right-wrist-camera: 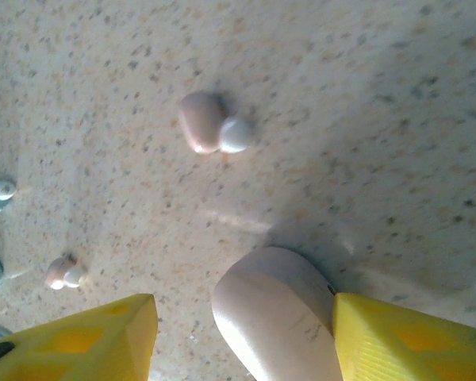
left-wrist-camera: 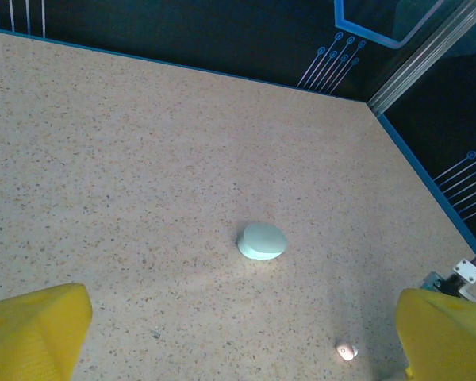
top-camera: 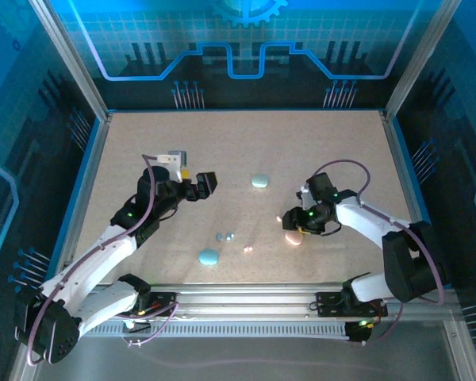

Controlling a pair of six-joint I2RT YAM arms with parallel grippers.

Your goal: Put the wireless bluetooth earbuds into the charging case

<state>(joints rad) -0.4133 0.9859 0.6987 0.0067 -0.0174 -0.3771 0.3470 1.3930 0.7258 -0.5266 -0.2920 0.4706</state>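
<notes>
Table (top-camera: 143,143): speckled beige, walled in blue. Both arms are seen reaching inward over it from the near edge, the left arm (top-camera: 103,250) and the right arm (top-camera: 373,226).

Left fingers (left-wrist-camera: 40,333): spread wide, nothing held. They are parked over bare table left of centre and pointed toward the pale teal case (left-wrist-camera: 262,240).

Right fingers (right-wrist-camera: 412,341): set partly apart, one on each side of the pink case (right-wrist-camera: 274,325). In the wrist view the case is touched by the finger on the right, and a gap is left to the other finger, so nothing is clamped.

Cases, all lying flat on the table and well apart:
- The pale teal case is placed mid-table, toward the far side.
- The blue case (top-camera: 209,256) is placed near the front edge, between the two arms.
- The pink case is placed right of centre, under the right fingers.

Earbuds, four made out, all lying loose on the table:
- A pink earbud (right-wrist-camera: 202,121), with a whitish tip, is seen near the pink case, just ahead of the right fingers.
- A second pink earbud (top-camera: 247,249) is located between the blue case and the pink case.
- Two bluish earbuds (top-camera: 224,236) are set side by side just beyond the blue case. They are too small for their shades to be told apart.
</notes>
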